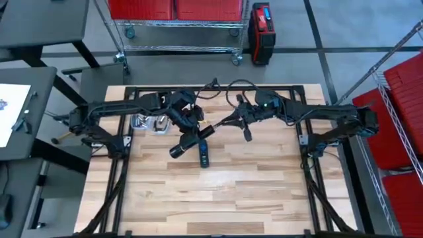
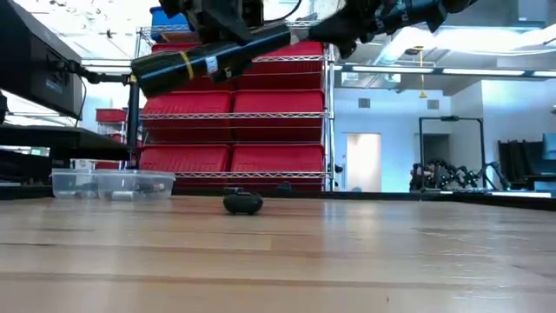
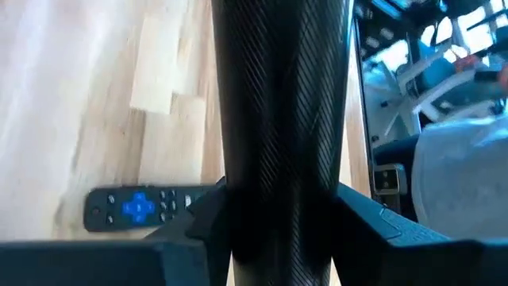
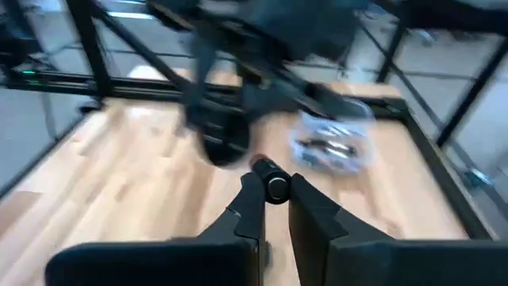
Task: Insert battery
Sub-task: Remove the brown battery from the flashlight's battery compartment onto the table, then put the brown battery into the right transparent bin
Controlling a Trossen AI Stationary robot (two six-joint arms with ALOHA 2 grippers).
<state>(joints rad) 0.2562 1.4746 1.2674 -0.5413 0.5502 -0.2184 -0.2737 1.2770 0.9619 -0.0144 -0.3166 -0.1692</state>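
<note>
Two grippers met above the middle of the pale wooden table [image 1: 218,192], and you had both loaded. Furthest left sat the clear plastic tub of small parts [image 1: 149,123], near the table's back edge. Next, your left gripper [image 1: 190,132] was clamped round a long black ribbed flashlight tube [image 2: 213,56], held aloft and tilted. Below it lay the dark remote control with blue buttons [image 1: 204,153], untouched on the wood. To the right, your right gripper [image 4: 275,199] had its fingers pinched on a small cylindrical battery with a metal end [image 4: 271,179], pointed toward the tube's open end and just short of it. I judged the battery light, rigid and smooth, so likely to slip; a grip around its middle seemed best for aiming it.
</note>
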